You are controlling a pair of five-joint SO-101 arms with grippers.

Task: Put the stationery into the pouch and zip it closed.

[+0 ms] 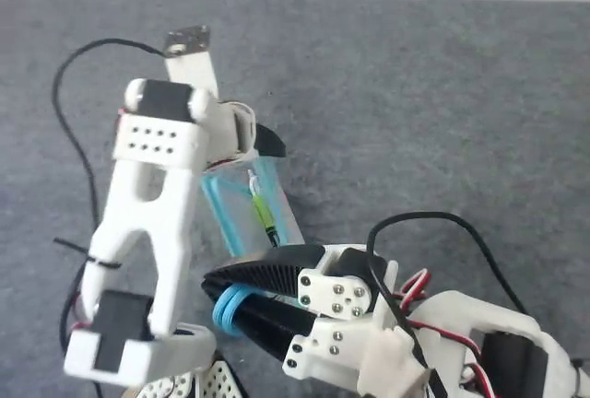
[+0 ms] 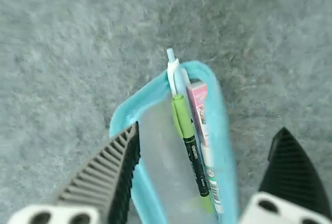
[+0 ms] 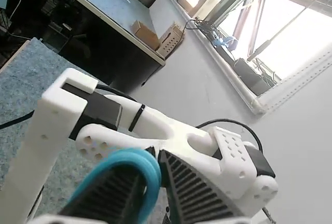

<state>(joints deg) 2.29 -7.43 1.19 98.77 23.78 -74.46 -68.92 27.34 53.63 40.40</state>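
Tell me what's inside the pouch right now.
Inside the clear pouch lie a green pen, a white pen and a pink-labelled stick, side by side. The pouch's end under the right gripper, shut on a blue loop, is hidden.

Soft even light, faint shadows; windows glare white.

1. The left arm and the right arm have white printed shells around black motor blocks.
2. A grid of small round holes dots the left arm's shell.
3. The left tool has triangular, ribbed dark fingers on white bases.
4. The right tool is black and ribbed; silver screws stud the white bracket just behind it.
5. Farther behind the right tool, a black cable arcs over red-and-white wires.
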